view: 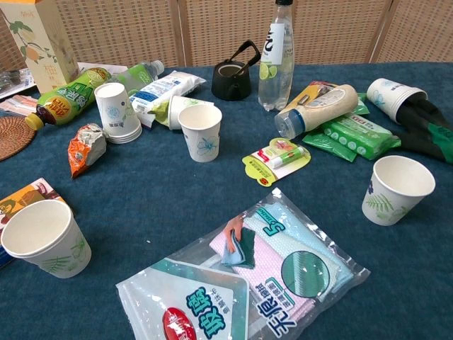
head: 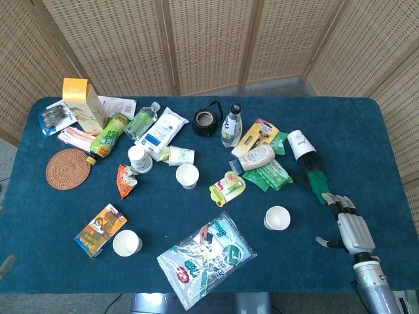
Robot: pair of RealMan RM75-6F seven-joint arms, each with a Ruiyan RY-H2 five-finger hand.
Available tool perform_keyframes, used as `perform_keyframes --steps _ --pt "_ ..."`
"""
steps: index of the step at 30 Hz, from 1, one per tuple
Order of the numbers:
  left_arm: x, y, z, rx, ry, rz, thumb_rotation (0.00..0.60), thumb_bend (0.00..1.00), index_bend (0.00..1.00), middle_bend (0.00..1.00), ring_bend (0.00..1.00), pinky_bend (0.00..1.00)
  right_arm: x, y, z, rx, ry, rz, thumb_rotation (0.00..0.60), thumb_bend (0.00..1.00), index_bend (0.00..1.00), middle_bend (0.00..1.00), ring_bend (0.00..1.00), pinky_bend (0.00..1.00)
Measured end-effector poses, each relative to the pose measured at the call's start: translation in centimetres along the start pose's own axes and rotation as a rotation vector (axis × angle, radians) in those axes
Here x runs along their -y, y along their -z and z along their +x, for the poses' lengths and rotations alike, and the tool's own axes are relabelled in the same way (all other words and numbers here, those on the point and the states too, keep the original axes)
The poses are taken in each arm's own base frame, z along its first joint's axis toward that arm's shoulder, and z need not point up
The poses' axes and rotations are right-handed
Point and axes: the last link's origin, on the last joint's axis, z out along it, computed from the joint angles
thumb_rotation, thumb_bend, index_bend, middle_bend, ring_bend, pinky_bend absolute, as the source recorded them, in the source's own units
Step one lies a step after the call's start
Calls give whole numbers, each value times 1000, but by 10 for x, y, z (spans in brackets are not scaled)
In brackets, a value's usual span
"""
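Head view: your right hand [head: 350, 222] hovers over the table's [head: 366, 131] right-front corner, fingers spread apart and straight, thumb out to the side, holding nothing. Fingertips point away from you, just short of the green-and-black glove [head: 315, 175], which is the nearest item; whether they touch it can't be told. A paper cup [head: 277, 218] stands upright w/ its mouth up, near the hand on its inner side, apart from it. In the chest view this cup [view: 393, 190] sits at the right edge, w/ the glove [view: 432, 134] behind it; the hand itself doesn't show there. Of your left hand only a fingertip appears, at the head view's left edge.

Other items, head view: a white cup on its side [head: 300, 144] lies at the glove's far end. Green wipes pack [head: 270, 174] and a lying cream bottle [head: 253, 157] sit left of the glove. A clear bottle [head: 230, 125] stands upright beside a small black pot [head: 207, 120]. A large plastic bag of cloths [head: 206, 258] lies at the front edge, centre. Another upright cup [head: 126, 243] stands front-left, touching a flat snack box [head: 100, 229]. A round woven coaster [head: 68, 168] lies far left.
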Motion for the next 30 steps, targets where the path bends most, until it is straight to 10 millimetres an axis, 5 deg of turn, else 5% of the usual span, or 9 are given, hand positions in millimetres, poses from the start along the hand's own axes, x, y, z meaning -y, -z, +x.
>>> perform_keyframes --steps 16,30 --pt "0 -1 -1 1 -2 3 600 352 0 0 0 0 17 -22 -30 102 -252 51 600 0 12 0 0 0" --pt "0 -2 -2 3 -1 9 600 351 0 0 0 0 33 -30 -39 129 -342 95 600 0 187 0 0 0"
